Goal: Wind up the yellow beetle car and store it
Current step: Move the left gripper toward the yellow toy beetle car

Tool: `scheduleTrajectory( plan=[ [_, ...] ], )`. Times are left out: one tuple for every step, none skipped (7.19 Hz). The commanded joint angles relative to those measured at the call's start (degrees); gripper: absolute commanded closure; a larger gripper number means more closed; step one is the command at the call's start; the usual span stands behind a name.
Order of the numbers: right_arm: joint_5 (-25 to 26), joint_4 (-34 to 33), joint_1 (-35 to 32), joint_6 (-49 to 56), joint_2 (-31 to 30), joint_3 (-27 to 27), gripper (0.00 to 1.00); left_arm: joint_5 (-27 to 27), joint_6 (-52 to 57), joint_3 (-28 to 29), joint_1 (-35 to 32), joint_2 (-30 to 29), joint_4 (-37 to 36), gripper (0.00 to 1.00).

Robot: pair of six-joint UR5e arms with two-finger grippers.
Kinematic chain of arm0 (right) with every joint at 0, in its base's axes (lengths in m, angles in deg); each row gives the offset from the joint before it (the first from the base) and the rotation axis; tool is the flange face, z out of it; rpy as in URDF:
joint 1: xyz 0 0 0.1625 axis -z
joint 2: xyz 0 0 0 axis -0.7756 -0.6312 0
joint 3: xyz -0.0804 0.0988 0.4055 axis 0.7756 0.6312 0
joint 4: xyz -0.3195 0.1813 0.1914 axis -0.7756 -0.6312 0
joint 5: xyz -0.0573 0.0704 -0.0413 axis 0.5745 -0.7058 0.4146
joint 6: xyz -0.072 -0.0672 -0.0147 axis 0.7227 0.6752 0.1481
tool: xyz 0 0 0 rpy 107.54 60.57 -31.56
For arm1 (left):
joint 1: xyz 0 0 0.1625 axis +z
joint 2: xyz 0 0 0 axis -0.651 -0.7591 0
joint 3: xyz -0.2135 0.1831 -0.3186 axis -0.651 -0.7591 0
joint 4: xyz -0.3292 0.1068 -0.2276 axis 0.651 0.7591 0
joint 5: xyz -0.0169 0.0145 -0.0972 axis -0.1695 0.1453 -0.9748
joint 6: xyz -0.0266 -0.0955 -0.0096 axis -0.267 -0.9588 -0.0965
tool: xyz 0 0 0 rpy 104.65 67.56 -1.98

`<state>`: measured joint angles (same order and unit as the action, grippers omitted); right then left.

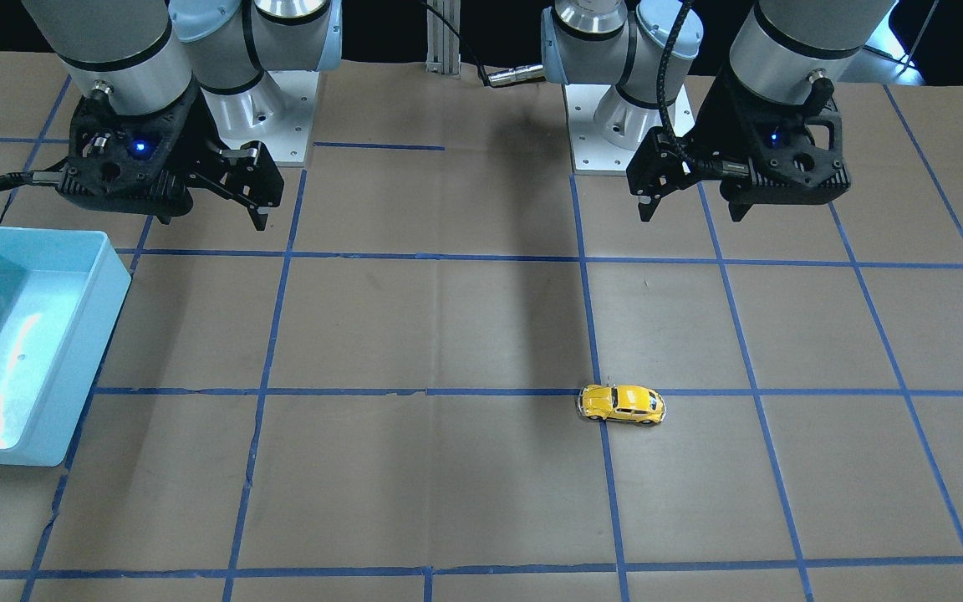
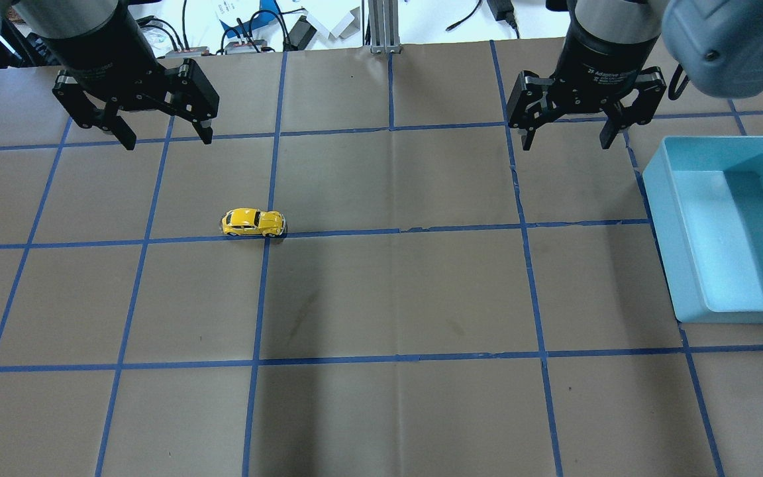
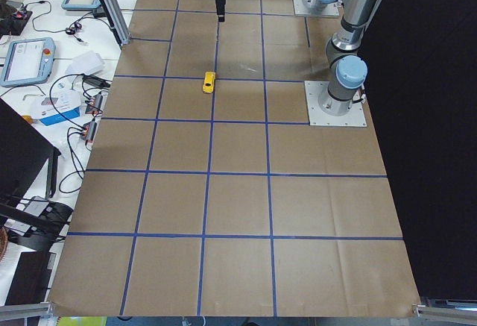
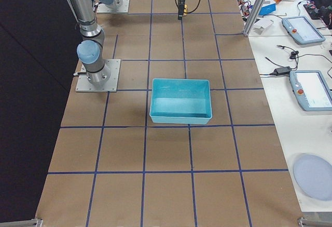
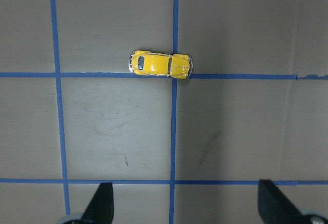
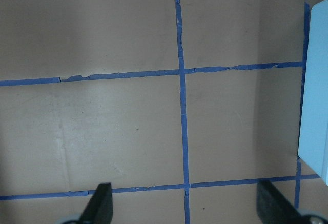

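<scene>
Overhead layout: the yellow beetle car stands on its wheels on the table at a crossing of blue tape lines, toward 5 o'clock from the left gripper, which hangs above with jaws spread wide, holding nothing. The right gripper, likewise wide open and empty, has the light-blue bin at its 4 o'clock.

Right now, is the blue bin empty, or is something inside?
Empty: the blue bin shows only its bare floor, and the yellow beetle car sits well outside it.
</scene>
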<state>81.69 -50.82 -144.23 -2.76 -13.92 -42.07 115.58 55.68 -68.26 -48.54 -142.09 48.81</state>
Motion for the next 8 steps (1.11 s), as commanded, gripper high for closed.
scheduleTrajectory(
  plan=[
    [0.0, 0.0, 0.0, 0.0, 0.0, 0.0, 0.00, -0.5, 0.0, 0.0, 0.0, -0.2, -0.1, 0.00],
    [0.0, -0.1, -0.1, 0.0, 0.0, 0.0, 0.00, -0.6, 0.0, -0.1, 0.1, -0.5, -0.1, 0.00],
    [0.0, -0.1, -0.1, 0.0, 0.0, 0.1, 0.00, -0.5, 0.8, -1.7, 0.0, -1.6, -0.2, 0.00],
    [0.0, -0.1, -0.1, 0.0, 0.0, 0.1, 0.00, -0.6, 1.3, -2.0, 0.0, -2.9, -1.0, 0.00],
    [0.0, -0.1, -0.1, 0.0, 0.0, 0.1, 0.00, -0.5, 4.2, -2.6, 0.1, -4.1, -2.5, 0.00],
    [0.0, -0.1, -0.1, 0.0, 0.0, 0.1, 0.00, -0.5, 9.3, -3.5, 0.1, -5.9, -5.0, 0.00],
    [0.0, 0.0, 0.0, 0.1, 0.0, 0.1, 0.00, -0.4, 15.6, -4.5, 0.1, -8.0, -8.0, 0.00],
    [0.0, -0.1, 0.0, 0.1, 0.0, 0.1, 0.00, -0.5, 16.8, -5.4, 0.0, -10.9, -10.5, 0.00]
  ],
)
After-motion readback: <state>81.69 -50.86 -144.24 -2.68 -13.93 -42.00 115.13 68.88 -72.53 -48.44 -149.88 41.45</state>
